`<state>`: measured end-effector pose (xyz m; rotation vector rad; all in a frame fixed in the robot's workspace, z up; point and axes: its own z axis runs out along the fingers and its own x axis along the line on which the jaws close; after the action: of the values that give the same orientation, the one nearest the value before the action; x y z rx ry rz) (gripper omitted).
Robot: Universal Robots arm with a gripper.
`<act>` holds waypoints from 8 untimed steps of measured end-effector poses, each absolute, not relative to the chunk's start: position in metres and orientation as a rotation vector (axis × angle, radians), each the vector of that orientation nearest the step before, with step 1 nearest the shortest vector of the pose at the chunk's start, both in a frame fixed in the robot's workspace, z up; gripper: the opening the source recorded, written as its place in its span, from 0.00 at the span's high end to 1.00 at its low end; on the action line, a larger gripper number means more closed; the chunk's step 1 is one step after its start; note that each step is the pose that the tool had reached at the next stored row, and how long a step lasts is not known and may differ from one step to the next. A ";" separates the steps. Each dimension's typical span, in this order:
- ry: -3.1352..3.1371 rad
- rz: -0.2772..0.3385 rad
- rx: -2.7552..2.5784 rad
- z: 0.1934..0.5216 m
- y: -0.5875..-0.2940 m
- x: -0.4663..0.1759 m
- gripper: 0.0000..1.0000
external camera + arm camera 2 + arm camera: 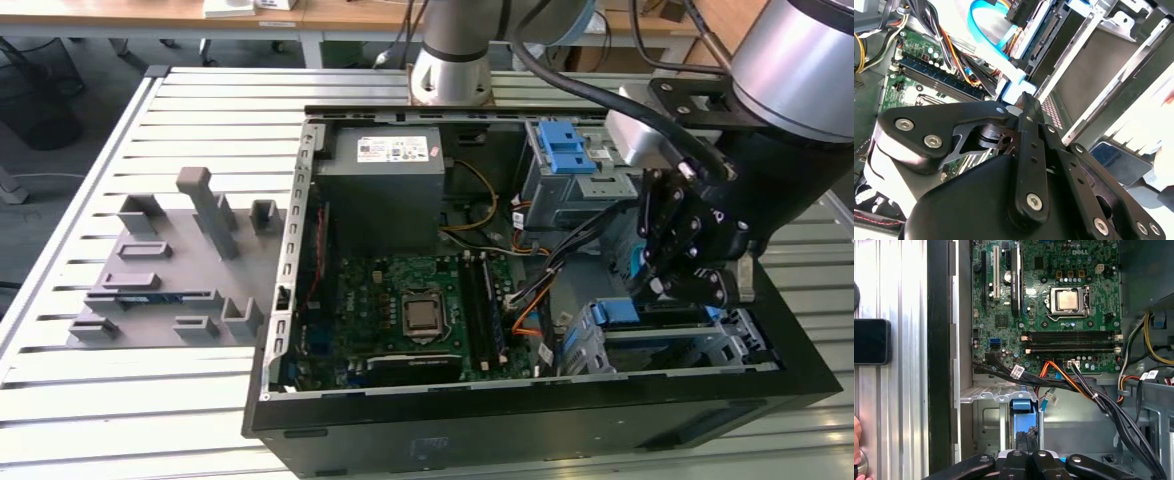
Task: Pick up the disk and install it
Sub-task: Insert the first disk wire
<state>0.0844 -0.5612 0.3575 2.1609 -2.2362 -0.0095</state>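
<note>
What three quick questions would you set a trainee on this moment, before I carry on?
1. True or false: in the exterior view, the gripper hangs over the grey fixture outside the case.
2. The CPU socket on the motherboard is: A) under a fan cooler, B) bare, with no cooler on it, C) buried under cables.
3. What colour is the rail frame on the disk just below the gripper?

Key: 1 false, it is inside the case at the exterior view's right. 2 B. 3 blue.
</note>
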 end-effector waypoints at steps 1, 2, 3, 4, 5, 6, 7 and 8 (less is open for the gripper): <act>-2.236 -0.010 2.161 0.359 -0.561 0.084 0.89; -2.236 -0.010 2.161 0.361 -0.561 0.084 0.89; -2.236 -0.010 2.161 0.363 -0.561 0.084 0.89; -2.236 -0.010 2.161 0.364 -0.561 0.084 0.89; -2.236 -0.010 2.161 0.365 -0.561 0.084 0.89; -2.236 -0.010 2.161 0.366 -0.561 0.084 0.89; -2.236 -0.010 2.161 0.366 -0.561 0.084 0.89; -2.236 -0.010 2.161 0.366 -0.561 0.084 0.89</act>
<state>0.0844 -0.5612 0.3663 2.1612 -2.2364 -0.0100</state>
